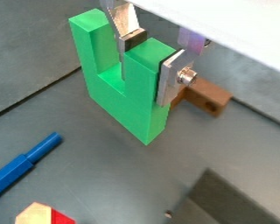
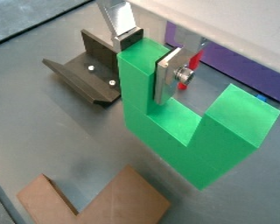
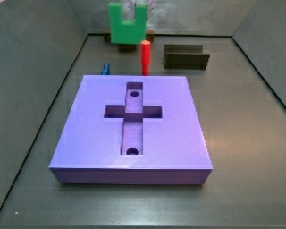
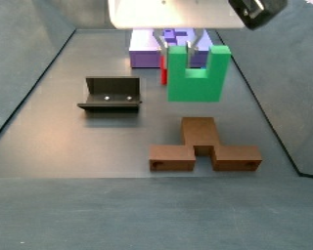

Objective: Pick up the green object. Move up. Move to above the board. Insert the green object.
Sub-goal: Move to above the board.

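My gripper (image 1: 152,59) is shut on the green object (image 1: 119,87), a bright green U-shaped block. The silver fingers clamp one of its two prongs, and its notch faces up. Both wrist views show the hold, and in the second one the gripper (image 2: 146,59) squeezes the prong of the green object (image 2: 178,131). In a side view the green object (image 4: 196,86) hangs under the gripper (image 4: 188,51) and seems lifted off the floor. The board (image 3: 170,125), a large purple slab with a cross-shaped recess, lies apart from the green object (image 3: 119,29).
A thin red cylinder (image 3: 146,55) stands upright between the green block and the board. The fixture (image 4: 111,95) stands to one side. A brown stepped piece (image 4: 199,146) lies on the floor nearby. A blue cylinder (image 1: 24,162) and the top of the red one show below.
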You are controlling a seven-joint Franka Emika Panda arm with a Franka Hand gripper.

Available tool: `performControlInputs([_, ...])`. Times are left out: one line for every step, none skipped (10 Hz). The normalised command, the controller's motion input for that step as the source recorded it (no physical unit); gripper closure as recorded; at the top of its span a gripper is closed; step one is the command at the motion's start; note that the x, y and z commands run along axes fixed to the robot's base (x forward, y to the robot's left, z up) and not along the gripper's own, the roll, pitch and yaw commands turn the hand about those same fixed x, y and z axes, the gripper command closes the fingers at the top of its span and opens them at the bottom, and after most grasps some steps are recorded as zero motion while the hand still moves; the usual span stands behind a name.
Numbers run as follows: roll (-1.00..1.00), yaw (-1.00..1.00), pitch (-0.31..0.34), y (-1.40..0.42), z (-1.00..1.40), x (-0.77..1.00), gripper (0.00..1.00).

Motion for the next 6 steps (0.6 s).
performControlInputs([-0.01, 0.01, 0.029, -0.01, 1.40, -0.03, 1.00])
performControlInputs([0.01, 0.00, 0.015, 0.00, 1.40, -0.05, 1.00])
performControlInputs([0.02, 0.00, 0.024, 0.00, 1.40, 0.02, 1.00])
performControlInputs([0.01, 0.00, 0.071, 0.01, 1.40, 0.03, 1.00])
performControlInputs([0.02, 0.00, 0.089, 0.00, 0.71, 0.01, 1.00])
performControlInputs([0.04, 0.06, 0.187, -1.40, 0.20, -0.01, 1.00])
